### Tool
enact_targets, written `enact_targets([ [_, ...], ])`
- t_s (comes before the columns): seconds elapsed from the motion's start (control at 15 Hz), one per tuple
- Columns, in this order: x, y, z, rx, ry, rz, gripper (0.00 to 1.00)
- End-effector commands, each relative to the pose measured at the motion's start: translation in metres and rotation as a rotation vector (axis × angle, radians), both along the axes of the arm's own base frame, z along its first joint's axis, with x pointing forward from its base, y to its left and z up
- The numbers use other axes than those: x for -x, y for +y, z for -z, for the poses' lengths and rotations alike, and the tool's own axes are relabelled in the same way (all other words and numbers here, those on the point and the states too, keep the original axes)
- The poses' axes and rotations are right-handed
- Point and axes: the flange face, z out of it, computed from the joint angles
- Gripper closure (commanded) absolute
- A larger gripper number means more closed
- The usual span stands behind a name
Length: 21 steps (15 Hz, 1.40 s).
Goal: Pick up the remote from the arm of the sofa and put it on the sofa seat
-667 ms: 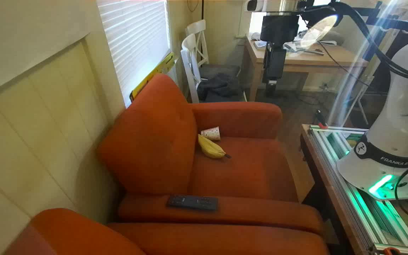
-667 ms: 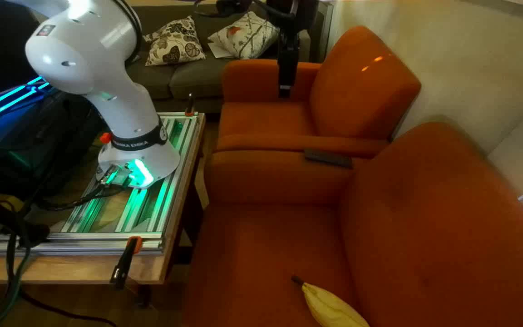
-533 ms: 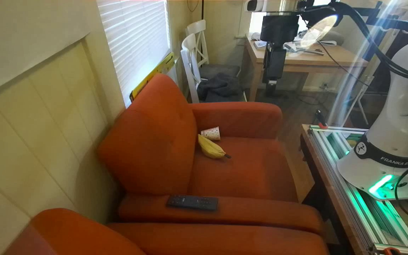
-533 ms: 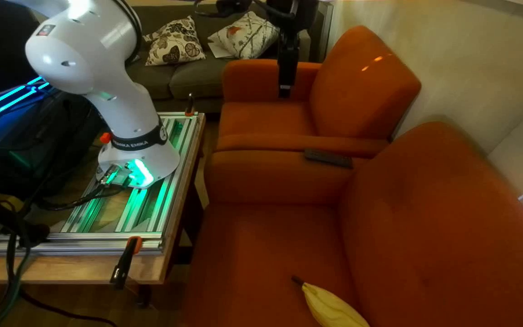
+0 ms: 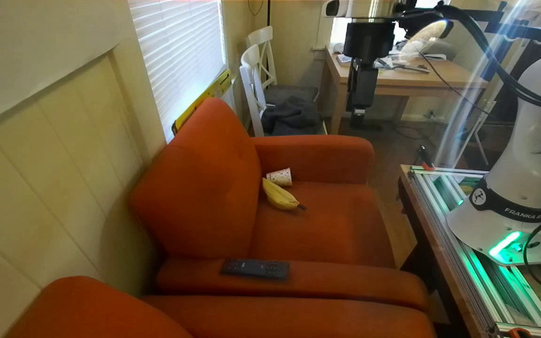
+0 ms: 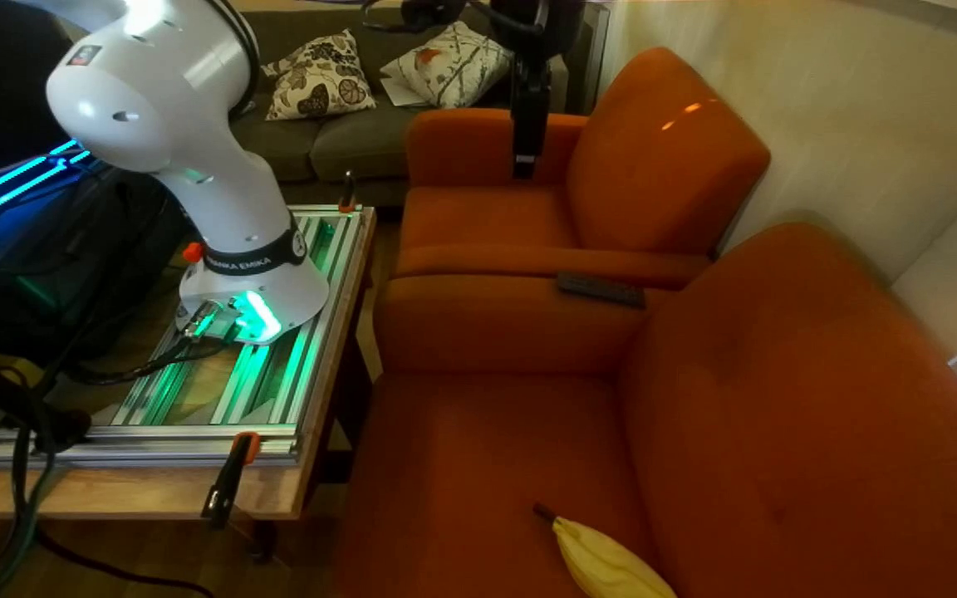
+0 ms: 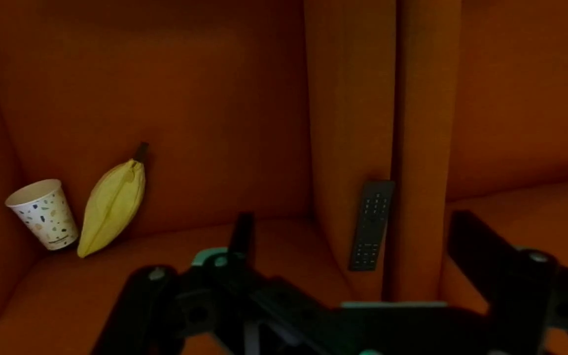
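Observation:
The black remote (image 5: pixel 255 268) lies flat on the orange-red sofa arm (image 5: pixel 345 279). In an exterior view the remote (image 6: pixel 601 291) rests on top of that arm (image 6: pixel 487 320), toward the back cushion. The wide sofa seat (image 5: pixel 331 225) is lower, beside the arm; it also shows in an exterior view (image 6: pixel 487 465). My gripper (image 5: pixel 359 119) hangs in the air, high above the sofas, pointing down; it also shows in an exterior view (image 6: pixel 523 170). In the wrist view my gripper (image 7: pixel 353 217) is open and empty, with the remote (image 7: pixel 372 227) far below, between the fingers in the picture.
A yellow banana (image 5: pixel 280 195) and a speckled paper cup (image 5: pixel 280 177) lie on the seat near the back cushion (image 5: pixel 204 188). A second orange sofa (image 6: pixel 487 216) stands against the arm. The robot's table (image 6: pixel 312 465) stands in front of the sofas.
My gripper has turned slightly and shifted a very little in the air. The remote, banana and cup have not moved.

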Motion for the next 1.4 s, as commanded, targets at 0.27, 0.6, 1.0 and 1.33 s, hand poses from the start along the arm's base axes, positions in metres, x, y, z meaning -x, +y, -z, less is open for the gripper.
enact_targets([
  [0.27,-0.055,0.077,0.068,-0.012,-0.022,-0.093,0.00],
  [0.6,-0.079,0.107,0.131,-0.017,0.005,-0.092,0.00],
  [1.0,-0.076,0.104,0.134,0.002,0.014,-0.115,0.00],
  [1.33,-0.093,0.110,0.149,0.008,-0.003,0.029,0.00],
])
